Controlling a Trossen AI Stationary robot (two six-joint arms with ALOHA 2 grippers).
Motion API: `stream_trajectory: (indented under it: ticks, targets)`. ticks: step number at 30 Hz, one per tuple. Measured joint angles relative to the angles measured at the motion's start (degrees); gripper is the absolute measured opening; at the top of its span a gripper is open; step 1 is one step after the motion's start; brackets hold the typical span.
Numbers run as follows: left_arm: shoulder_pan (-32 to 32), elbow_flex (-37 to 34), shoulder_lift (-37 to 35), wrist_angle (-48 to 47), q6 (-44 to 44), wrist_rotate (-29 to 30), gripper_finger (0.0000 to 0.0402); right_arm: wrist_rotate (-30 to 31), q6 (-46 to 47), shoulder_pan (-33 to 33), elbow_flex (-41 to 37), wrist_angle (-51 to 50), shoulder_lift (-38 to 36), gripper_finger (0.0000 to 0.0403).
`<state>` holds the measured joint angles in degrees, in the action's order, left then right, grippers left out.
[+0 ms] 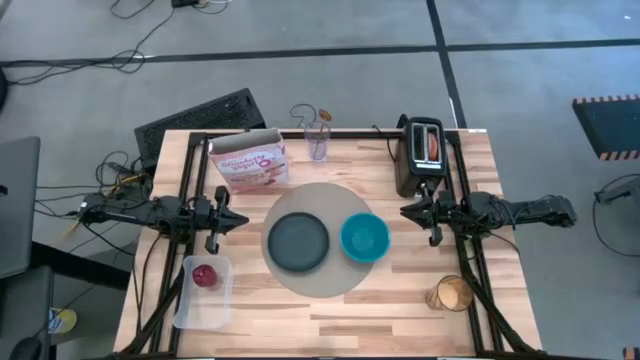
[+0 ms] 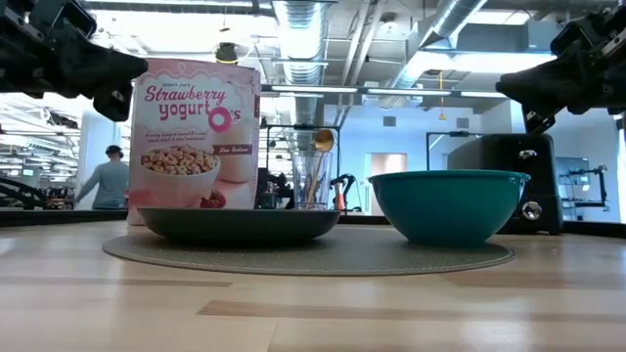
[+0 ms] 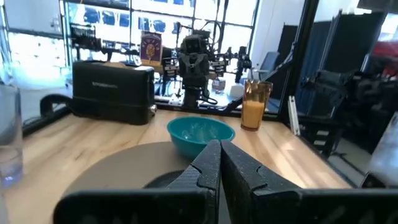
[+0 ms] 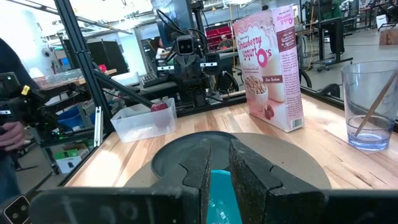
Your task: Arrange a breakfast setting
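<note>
A round grey mat (image 1: 318, 278) lies at the table's middle. On it rest a dark grey plate (image 1: 298, 242) and, to its right, a teal bowl (image 1: 364, 237). A red apple (image 1: 204, 275) lies in a clear tub at the near left. Round toast (image 1: 431, 145) sticks up from the black toaster (image 1: 415, 165) at the far right. A gold spoon (image 1: 322, 118) stands in a clear glass (image 1: 318, 142). The cereal box (image 1: 250, 163) stands upright at the far left. My left gripper (image 1: 240, 220) hovers left of the mat, shut and empty (image 3: 219, 152). My right gripper (image 1: 405, 211) hovers right of the bowl, open by a narrow gap and empty (image 4: 220, 155).
A glass of orange juice (image 1: 452, 293) stands near the table's front right corner. The clear tub (image 1: 203, 292) sits at the front left edge. A keyboard (image 1: 200, 118) lies beyond the far left edge. A person (image 2: 106, 181) stands far off in the room.
</note>
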<state>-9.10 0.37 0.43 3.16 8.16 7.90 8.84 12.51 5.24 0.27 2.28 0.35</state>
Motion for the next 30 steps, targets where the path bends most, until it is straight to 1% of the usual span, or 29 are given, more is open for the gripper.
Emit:
stream_trajectory:
  ticks: [5, 7, 9, 13, 18, 22, 24, 26, 30]
  targets:
    - [0.0, 0.0, 0.0, 2.5, 5.3, -0.2, 0.0000, 0.0, 0.0, 0.0, 0.0, 0.0, 0.0, 0.0087]
    - [0.0, 0.4, -0.1, 2.8, 7.3, -2.2, 0.0000, 0.0, 0.0, 0.0, 0.0, 0.0, 0.0, 0.0087]
    - [0.0, 1.4, 0.4, 2.8, 7.4, -5.0, 0.0000, 0.0, 0.0, 0.0, 0.0, 0.0, 0.0, 0.0087]
    - [0.0, 4.5, 1.3, 2.6, 6.5, -5.6, 0.0000, 0.0, 0.0, 0.0, 0.0, 0.0, 0.0, 0.0087]
    - [0.0, 8.5, 4.9, 1.9, 8.5, -1.6, 0.0000, 0.0, 0.0, 0.0, 0.0, 0.0, 0.0, 0.0087]
    - [0.0, 13.7, 10.8, 1.8, 10.3, 2.9, 0.0000, 0.0, 0.0, 0.0, 0.0, 0.0, 0.0, 0.0087]
    - [0.0, 17.5, 14.6, 1.7, 11.5, 5.9, 0.0000, 0.0, 0.0, 0.0, 0.0, 0.0, 0.0, 0.0087]
    - [0.0, 22.2, 18.9, 0.8, 11.2, 7.5, 0.0000, 0.0, 0.0, 0.0, 0.0, 0.0, 0.0, 0.0087]
    - [0.0, 32.4, 27.3, -4.4, 8.8, 11.6, 0.0000, 0.0, 0.0, 0.0, 0.0, 0.0, 0.0, 0.0087]
